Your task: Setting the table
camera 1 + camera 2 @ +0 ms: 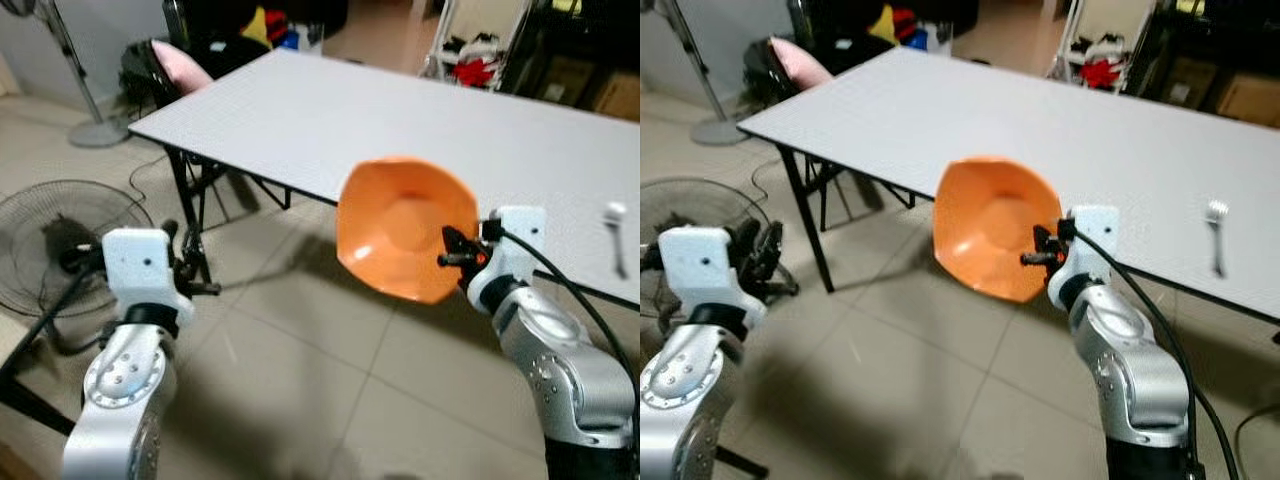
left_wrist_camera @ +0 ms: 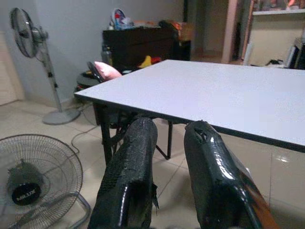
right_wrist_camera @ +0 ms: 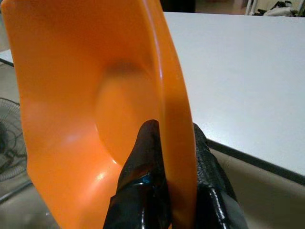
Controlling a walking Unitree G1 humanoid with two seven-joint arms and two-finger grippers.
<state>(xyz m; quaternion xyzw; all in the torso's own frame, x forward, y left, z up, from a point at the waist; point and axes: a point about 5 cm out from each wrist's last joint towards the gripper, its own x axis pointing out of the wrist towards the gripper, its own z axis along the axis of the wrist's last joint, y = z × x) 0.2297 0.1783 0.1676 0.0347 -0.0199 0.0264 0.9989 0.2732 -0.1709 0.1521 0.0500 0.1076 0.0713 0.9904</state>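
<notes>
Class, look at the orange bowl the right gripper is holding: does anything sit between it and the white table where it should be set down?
Nothing visible blocks it. The right gripper holds the bowl by its rim at the table edge, and the tabletop beyond is bare. The fork lies well off to the right.

Two silver arms with rounded, brushed-metal joint housings, ringed by small dark screws on the left elbow cap. White boxy wrist blocks, each marked by a small dark dot on its face. Black collars between block and forearm. Thick black cables looping from the right wrist block back along the arm. Left gripper (image 2: 167, 176) with two long black fingers, textured and glossy. Right gripper (image 3: 167, 181) equally black, shiny-padded.
</notes>
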